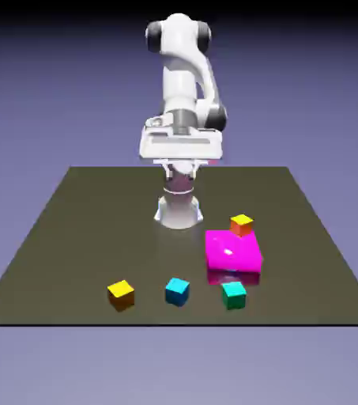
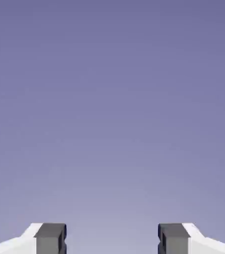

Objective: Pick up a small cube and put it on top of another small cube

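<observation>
Cubes on table, arm raised.
Gripper spread wide, empty, fingertips against backdrop only. Sky-blue cube near front edge, between yellow cube and teal cube.

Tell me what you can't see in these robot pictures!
- Hand: the hand view's bottom edge cuts it off; only two grey fingertips show, wide apart.
- Cubes: the hand view shows only backdrop, no table.
- Orange cube: in the exterior view, its far side is hidden.
- Hand in the exterior view: faces the camera; fingers unclear.
</observation>
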Motion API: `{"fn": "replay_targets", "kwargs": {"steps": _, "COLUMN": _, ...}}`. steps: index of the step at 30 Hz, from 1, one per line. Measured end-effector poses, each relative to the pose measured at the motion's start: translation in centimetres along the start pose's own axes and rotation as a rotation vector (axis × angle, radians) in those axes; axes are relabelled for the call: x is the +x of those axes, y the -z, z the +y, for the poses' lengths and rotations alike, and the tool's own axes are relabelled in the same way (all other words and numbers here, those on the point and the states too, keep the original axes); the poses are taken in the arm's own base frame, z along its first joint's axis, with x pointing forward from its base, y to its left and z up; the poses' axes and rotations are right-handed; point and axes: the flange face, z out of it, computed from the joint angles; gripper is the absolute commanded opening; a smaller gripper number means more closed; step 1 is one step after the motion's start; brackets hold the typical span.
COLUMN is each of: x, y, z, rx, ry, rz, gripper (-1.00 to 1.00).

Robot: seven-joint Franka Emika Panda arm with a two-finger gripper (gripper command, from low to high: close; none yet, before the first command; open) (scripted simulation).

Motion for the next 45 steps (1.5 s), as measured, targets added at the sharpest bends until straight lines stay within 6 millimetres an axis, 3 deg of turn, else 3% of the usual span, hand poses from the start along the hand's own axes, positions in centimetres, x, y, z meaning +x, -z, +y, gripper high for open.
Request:
{"fn": "replay_targets", "kwargs": {"steps": 21, "x": -3.0, "y": -13.8, "z": 7.7, "rx": -0.438, "ry": -1.046, "rz": -0.077, "gripper": 0.00}}
{"fn": "replay_targets", "kwargs": {"steps": 38, "x": -7.8, "y": -21.4, "z": 13.2, "rx": -0.819, "ry": -1.965, "rz": -0.065, "gripper": 0.00}}
{"fn": "replay_targets", "kwargs": {"steps": 40, "x": -7.9, "y": -21.6, "z": 13.4, "rx": -0.836, "ry": -2.003, "rz": -0.063, "gripper": 0.00}}
{"fn": "replay_targets", "kwargs": {"steps": 45, "x": -10.6, "y": -25.5, "z": 14.9, "rx": -0.833, "ry": -2.008, "rz": -0.070, "gripper": 0.00}}
